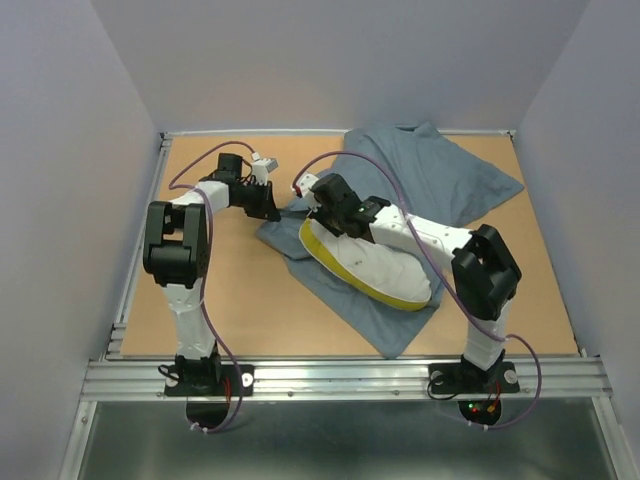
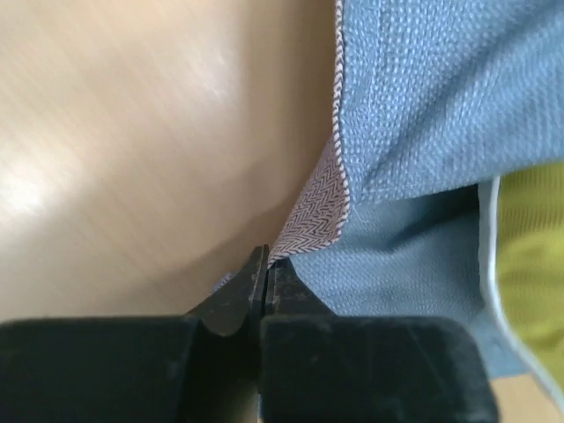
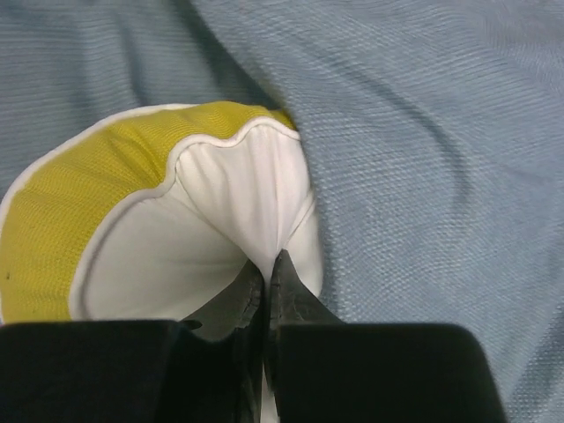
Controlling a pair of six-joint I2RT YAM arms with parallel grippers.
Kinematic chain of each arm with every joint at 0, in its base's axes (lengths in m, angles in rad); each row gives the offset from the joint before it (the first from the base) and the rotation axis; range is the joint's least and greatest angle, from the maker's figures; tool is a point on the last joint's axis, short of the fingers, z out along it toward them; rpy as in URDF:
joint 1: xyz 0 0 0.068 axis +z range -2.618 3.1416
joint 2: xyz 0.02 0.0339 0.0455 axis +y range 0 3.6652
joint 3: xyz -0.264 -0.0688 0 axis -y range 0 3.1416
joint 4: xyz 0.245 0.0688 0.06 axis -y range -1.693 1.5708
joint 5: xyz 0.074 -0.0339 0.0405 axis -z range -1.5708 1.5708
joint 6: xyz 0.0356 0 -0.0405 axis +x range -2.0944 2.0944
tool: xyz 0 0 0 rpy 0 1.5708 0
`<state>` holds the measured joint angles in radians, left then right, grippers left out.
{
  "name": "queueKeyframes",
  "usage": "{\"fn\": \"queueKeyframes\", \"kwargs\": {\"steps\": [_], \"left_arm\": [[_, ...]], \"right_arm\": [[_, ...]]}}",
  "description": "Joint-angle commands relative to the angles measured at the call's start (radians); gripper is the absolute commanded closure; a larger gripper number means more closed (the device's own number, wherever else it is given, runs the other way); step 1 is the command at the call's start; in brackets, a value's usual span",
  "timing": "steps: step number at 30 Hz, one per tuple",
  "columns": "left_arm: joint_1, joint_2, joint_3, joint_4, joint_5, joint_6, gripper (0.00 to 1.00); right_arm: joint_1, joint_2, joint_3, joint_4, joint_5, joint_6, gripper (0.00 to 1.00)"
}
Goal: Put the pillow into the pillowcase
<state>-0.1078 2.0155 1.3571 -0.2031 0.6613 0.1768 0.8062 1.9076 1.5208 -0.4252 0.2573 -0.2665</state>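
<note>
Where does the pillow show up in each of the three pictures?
Top external: the pillow lies in the middle, on the pillowcase.
Left wrist: only its yellow side, at the right edge.
Right wrist: it fills the left and centre.
Shared landmark: the blue-grey pillowcase, beside it in all three.

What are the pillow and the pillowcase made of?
The pillowcase looks like matte woven cloth: its coarse weave shows, with a herringbone edge. The pillow seems smooth white fabric with a knit-looking yellow side, probably stuffed, since it bunches into folds.
</note>
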Motion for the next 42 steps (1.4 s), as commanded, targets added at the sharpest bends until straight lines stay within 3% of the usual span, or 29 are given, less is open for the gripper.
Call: {"fn": "queueKeyframes", "kwargs": {"steps": [1,3,4,5,6,8,9,12,17,18,20,22,26,29,32,34,35,38,42], "left_arm": [[0.02,-0.102,-0.033,-0.134,0.191,-0.016,1.0],[0.019,-0.249,-0.111,-0.16,0.233,-0.028,1.0],[0.019,-0.25,-0.136,-0.159,0.233,-0.036,1.0],[0.019,-0.297,-0.157,-0.153,0.239,-0.045,1.0],[0.016,-0.308,-0.186,-0.153,0.253,-0.049,1.0],[0.01,-0.311,-0.202,-0.142,0.267,-0.078,1.0],[0.005,-0.307,-0.204,-0.137,0.293,-0.089,1.0],[-0.003,-0.291,-0.188,-0.114,0.32,-0.135,1.0],[-0.015,-0.291,-0.148,-0.117,0.328,-0.154,1.0],[-0.015,-0.293,-0.144,-0.133,0.331,-0.151,1.0],[-0.015,-0.304,-0.15,-0.16,0.342,-0.135,1.0],[-0.015,-0.317,-0.164,-0.177,0.342,-0.11,1.0],[-0.013,-0.35,-0.187,-0.284,0.318,0.001,1.0],[-0.013,-0.365,-0.222,-0.371,0.279,0.062,1.0],[-0.013,-0.371,-0.236,-0.479,0.252,0.156,1.0],[-0.001,-0.396,-0.221,-0.493,0.235,0.176,1.0],[-0.001,-0.393,-0.173,-0.571,0.233,0.249,1.0],[0.022,-0.368,-0.101,-0.677,0.213,0.332,1.0],[0.071,-0.351,0.0,-0.826,0.172,0.438,1.0]], "right_arm": [[-0.059,-0.058,-0.131,0.273,0.206,-0.164,1.0],[-0.096,-0.09,-0.164,0.293,0.154,-0.146,0.99],[-0.101,-0.09,-0.178,0.29,0.099,-0.148,0.99],[-0.085,-0.131,-0.179,0.242,0.071,-0.14,0.75],[-0.081,-0.145,-0.163,0.174,-0.044,-0.125,0.65],[-0.07,-0.177,-0.108,0.004,-0.153,-0.035,0.55],[-0.046,-0.206,-0.093,-0.044,-0.249,-0.014,0.37],[0.023,-0.286,-0.111,-0.086,-0.367,-0.003,0.2],[0.155,-0.288,-0.221,-0.095,-0.267,-0.126,0.11],[0.168,-0.274,-0.258,-0.095,-0.213,-0.137,0.02],[0.169,-0.208,-0.272,-0.093,-0.085,-0.137,0.0],[0.159,-0.168,-0.286,-0.06,0.012,-0.108,0.0],[0.093,-0.139,-0.275,0.023,0.12,-0.077,0.13],[0.019,-0.114,-0.232,0.069,0.158,-0.086,0.34],[-0.068,-0.076,-0.186,0.202,0.206,-0.149,0.7],[-0.096,-0.044,-0.186,0.311,0.267,-0.271,0.85],[-0.122,-0.033,-0.2,0.494,0.311,-0.333,0.88],[-0.168,0.034,-0.179,0.624,0.338,-0.471,0.89],[-0.222,0.094,-0.217,0.934,0.384,-0.655,0.92]]}}
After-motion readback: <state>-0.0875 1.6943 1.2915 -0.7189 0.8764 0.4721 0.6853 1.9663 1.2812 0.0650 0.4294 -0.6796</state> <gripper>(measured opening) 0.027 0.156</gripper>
